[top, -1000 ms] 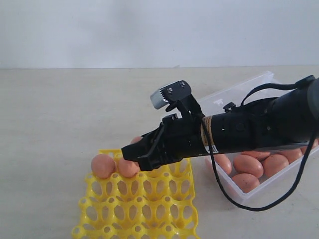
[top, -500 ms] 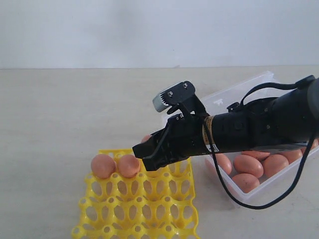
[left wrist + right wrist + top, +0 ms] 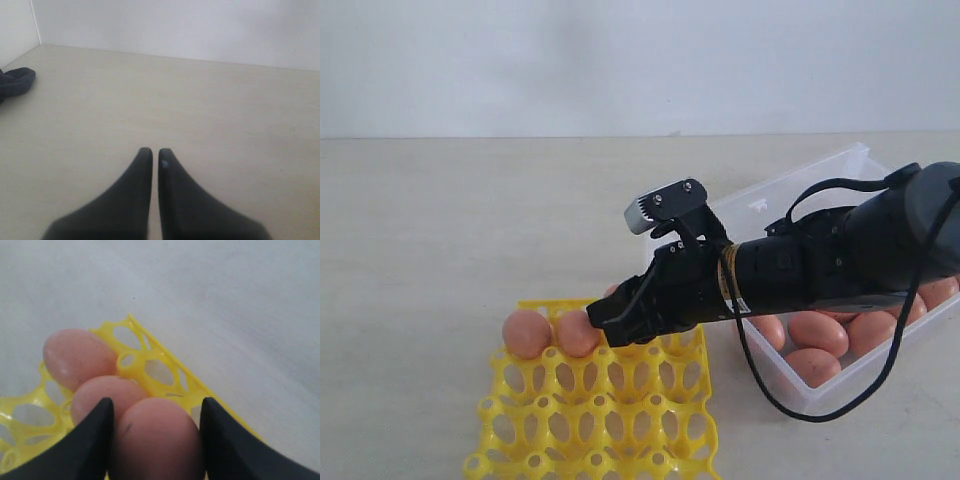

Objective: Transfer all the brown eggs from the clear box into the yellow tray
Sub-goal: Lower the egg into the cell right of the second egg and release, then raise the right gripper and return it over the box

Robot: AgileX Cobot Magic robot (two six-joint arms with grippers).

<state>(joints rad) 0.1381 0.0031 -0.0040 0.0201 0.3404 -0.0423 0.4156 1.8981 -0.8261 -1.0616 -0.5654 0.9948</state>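
Pale beige bench [image 3: 440, 220] under a plain white wall [image 3: 620, 60]. Toward the near edge, the yellow tray [image 3: 600, 420], with two brown eggs [image 3: 527, 333] seated side by side in the two leftmost sockets of its back row. Third egg [image 3: 155, 440] clamped between the fingers [image 3: 227, 450] of the right claw [image 3: 610, 325], low over the next socket of that row, just beside the second seated egg; seated in the cup or just above it, impossible to tell. Clear box [image 3: 800, 178] close to the tray's right, angled away toward the wall, with several more eggs [image 3: 818, 332] at its near end.

Right arm [image 3: 840, 250] stretched in from the right edge across the box, nearly level, sloping slightly down toward the tray, claw pointing left. Small silver-faced camera block [image 3: 660, 205] on top of the wrist. Black cable [image 3: 880, 370] looping from the arm down past the box's near wall.

Exterior view: only a sliver of the held egg behind the dark fingers. Right wrist view: that egg filling the gap and touched on both sides, the two seated eggs beyond it, the tray's corner against bare bench. Left wrist view only: left claw [image 3: 152, 155], fingers drawn together with just a slit between, holding nothing, over bare bench; dark shape [image 3: 15, 80] near a wall corner, too unclear to name.
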